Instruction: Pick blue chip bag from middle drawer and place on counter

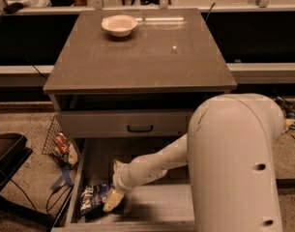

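Observation:
The blue chip bag [93,198] lies flat in the front left corner of the open middle drawer [152,202], on its grey floor. My gripper [113,200] reaches down into the drawer from the right, its tip right at the bag's right edge and touching or just over it. The grey-brown counter [142,52] is the slab on top of the cabinet, above the drawers. My white arm fills the lower right of the view and hides the drawer's right side.
A white bowl [119,24] sits at the back left of the counter. A closed drawer front with a black handle [140,128] is above the open drawer. A wire basket [57,141] with packets stands on the floor at left, beside a black object [7,153].

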